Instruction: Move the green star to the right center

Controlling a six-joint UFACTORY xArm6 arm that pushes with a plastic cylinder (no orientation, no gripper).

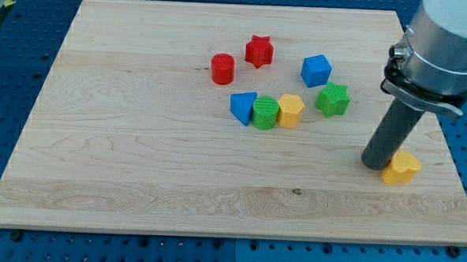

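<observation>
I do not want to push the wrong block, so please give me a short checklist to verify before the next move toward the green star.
1. Target found: the green star lies right of the board's middle, below the blue cube: ok.
2. My tip is on the star's left side, ready to push it right: not ok; it sits to the star's lower right.
3. My tip is free of other blocks: not ok; it is against the yellow block.
4. The star stands apart from the yellow heart: ok.
5. Star not yet at the right center: ok, the move is still needed.
</observation>
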